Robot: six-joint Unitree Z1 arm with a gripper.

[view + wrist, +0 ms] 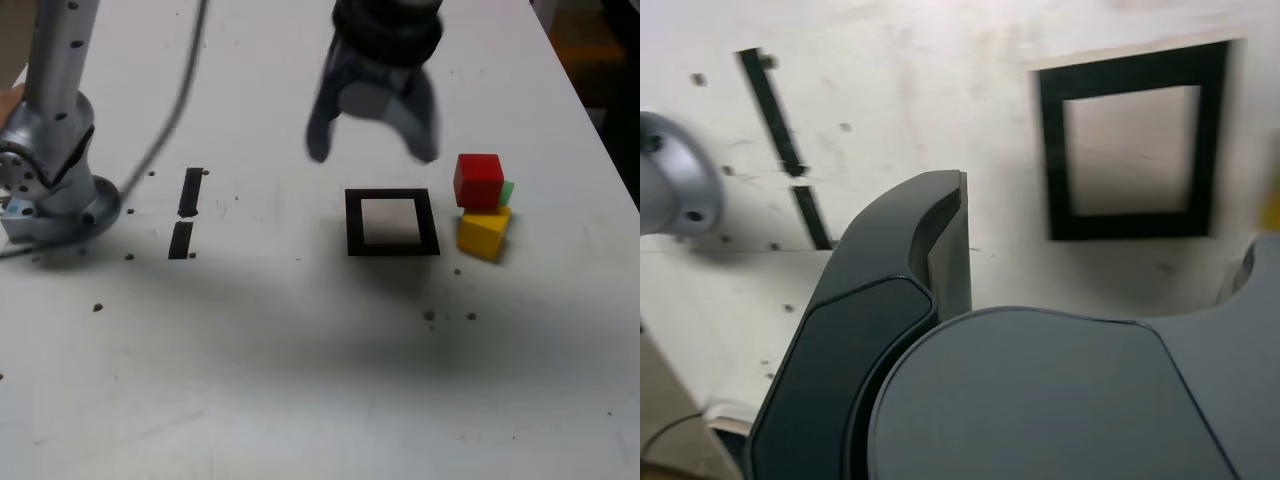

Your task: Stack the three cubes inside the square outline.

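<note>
The black square outline (392, 222) with a white centre lies flat on the white table; it also shows in the wrist view (1132, 140), with nothing inside it. To its right in the exterior view sit the cubes in a tight cluster: the red cube (478, 180) on top, the yellow cube (484, 231) in front and below, and the green cube (507, 192) mostly hidden behind the red one. My gripper (372, 148) hangs open in the air above and behind the outline, blurred, holding nothing. One dark finger (930, 250) shows in the wrist view.
The arm's silver base (55, 190) stands at the exterior view's left with a cable rising from it. Two short black strips (186, 212) lie between the base and the outline. Small dark screw holes dot the table (300, 380). The table's right edge runs past the cubes.
</note>
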